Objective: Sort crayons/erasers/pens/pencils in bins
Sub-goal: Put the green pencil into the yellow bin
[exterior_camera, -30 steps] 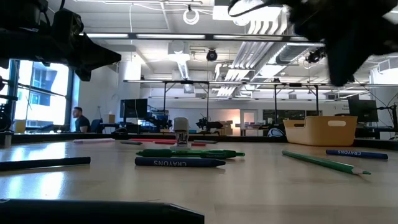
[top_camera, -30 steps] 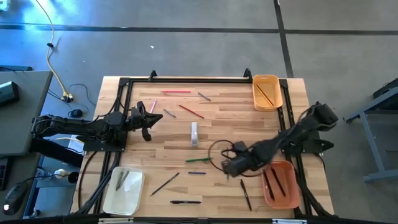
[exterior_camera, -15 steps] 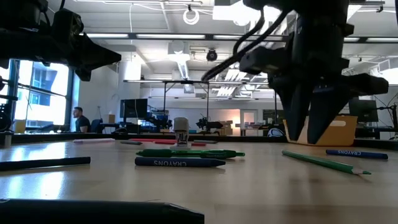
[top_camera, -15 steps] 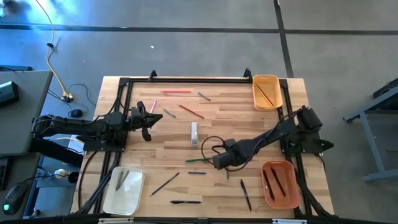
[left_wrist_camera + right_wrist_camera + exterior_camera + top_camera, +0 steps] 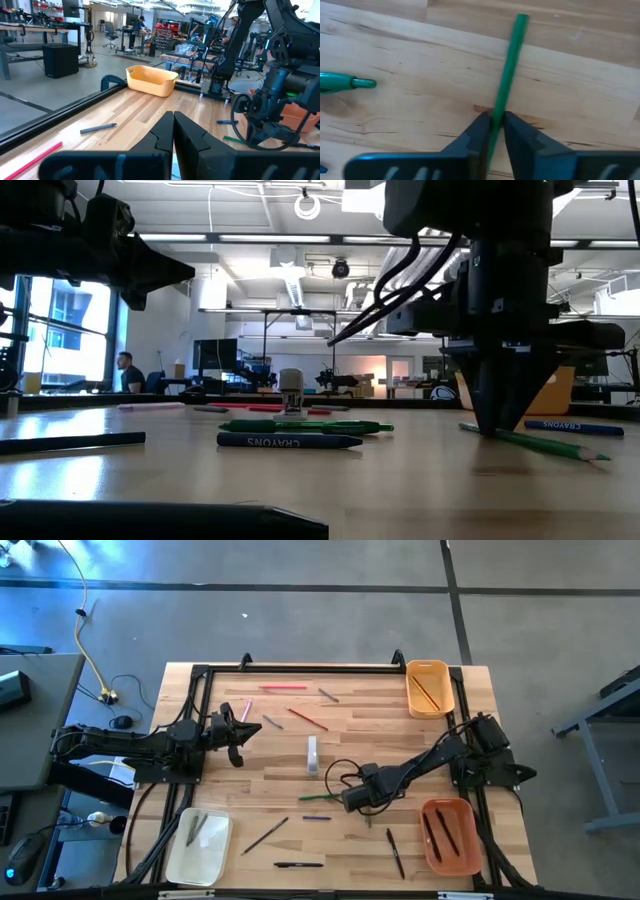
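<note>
The right gripper's two dark fingers stand nearly together, pinching a thin green wooden pencil that lies flat on the pale plank worktop; the straight, matte green shaft runs out past the fingertips to a blunt flat end. In the low view the pencil stretches out beyond the gripper, sharpened tip pointing away. Just beside it lies a teal-green pen. From above, this gripper sits near the worktop's middle, with the larger orange plastic bin nearby. The left gripper waits over the left side, fingers pressed together, holding nothing.
</note>
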Controlling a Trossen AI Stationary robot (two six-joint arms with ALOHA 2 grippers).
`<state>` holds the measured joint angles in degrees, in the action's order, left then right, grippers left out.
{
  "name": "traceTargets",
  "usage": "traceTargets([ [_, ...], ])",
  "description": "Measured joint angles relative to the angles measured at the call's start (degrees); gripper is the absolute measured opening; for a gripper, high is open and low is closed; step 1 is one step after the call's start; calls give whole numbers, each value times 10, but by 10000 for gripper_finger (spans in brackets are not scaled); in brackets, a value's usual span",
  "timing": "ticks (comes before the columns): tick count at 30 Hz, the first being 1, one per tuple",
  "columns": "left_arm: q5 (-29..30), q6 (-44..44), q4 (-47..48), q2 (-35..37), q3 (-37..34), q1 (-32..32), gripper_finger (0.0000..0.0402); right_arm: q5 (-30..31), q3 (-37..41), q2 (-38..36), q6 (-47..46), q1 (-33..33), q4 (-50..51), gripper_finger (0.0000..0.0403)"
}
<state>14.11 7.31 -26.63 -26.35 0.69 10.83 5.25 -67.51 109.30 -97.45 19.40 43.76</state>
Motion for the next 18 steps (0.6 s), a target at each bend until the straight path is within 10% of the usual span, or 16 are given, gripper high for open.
traceTargets([
  [18, 0, 0, 0, 0, 0, 0, 0, 12, 2, -46, 51, -12, 4, 8],
])
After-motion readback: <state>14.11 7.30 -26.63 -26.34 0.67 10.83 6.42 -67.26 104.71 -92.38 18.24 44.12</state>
